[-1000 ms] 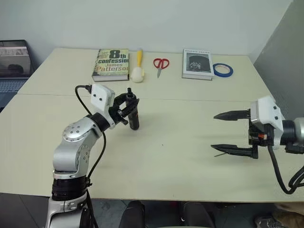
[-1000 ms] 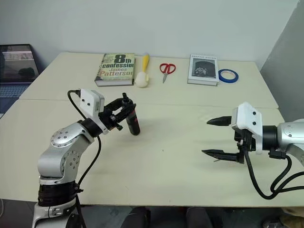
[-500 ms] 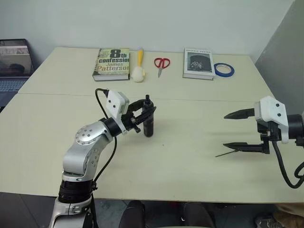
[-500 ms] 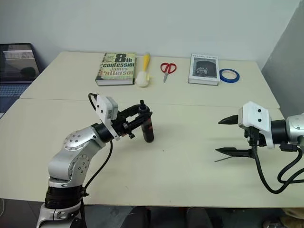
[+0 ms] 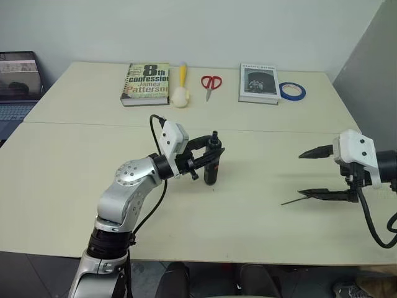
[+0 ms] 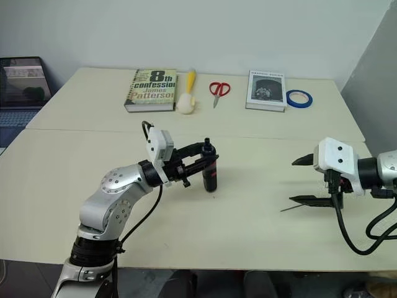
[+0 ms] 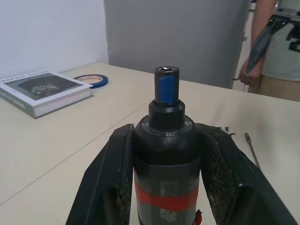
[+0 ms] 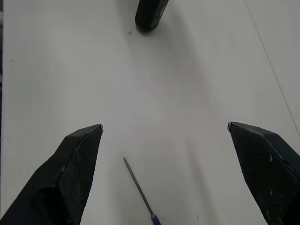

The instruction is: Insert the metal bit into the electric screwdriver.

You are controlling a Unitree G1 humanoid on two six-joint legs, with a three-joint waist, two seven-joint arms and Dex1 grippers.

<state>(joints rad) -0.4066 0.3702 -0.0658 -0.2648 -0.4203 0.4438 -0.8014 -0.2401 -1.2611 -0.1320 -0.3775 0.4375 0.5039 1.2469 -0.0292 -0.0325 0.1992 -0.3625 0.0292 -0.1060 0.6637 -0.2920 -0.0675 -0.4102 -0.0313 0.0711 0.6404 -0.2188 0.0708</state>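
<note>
Left eye view looks down on a pale, cream table (image 5: 74, 161). Near its middle, the left gripper (image 5: 209, 154) is clamped on the electric screwdriver (image 5: 211, 166), a stubby black pen-shaped tool with a red band, held upright with its lower end close to or on the tabletop; which of the two cannot be told. From the left wrist view, both black fingers (image 7: 110, 178) press against the sides of the tool's body, and its round socket end with a blue patch faces outward, empty.

Well apart, toward the right edge of the table, the right gripper (image 5: 319, 173) hangs with its two pointed fingers spread wide, one above the other, holding nothing. The metal bit (image 5: 294, 200), a thin grey rod, lies flat on the table just beside the tip of the lower finger. In the right wrist view the rod (image 8: 138, 191) lies on the bare surface between the open fingers, touching neither, with a small blue mark at one end. So the bit and the screwdriver are apart.

Along the far edge sit a paperback book (image 5: 146, 83), a yellow-handled brush (image 5: 180, 91), red-handled scissors (image 5: 210, 83), a second, grey-covered book (image 5: 258, 83) and a roll of blue tape (image 5: 291, 91). A laptop (image 5: 17, 84) stands off the table's left side.
</note>
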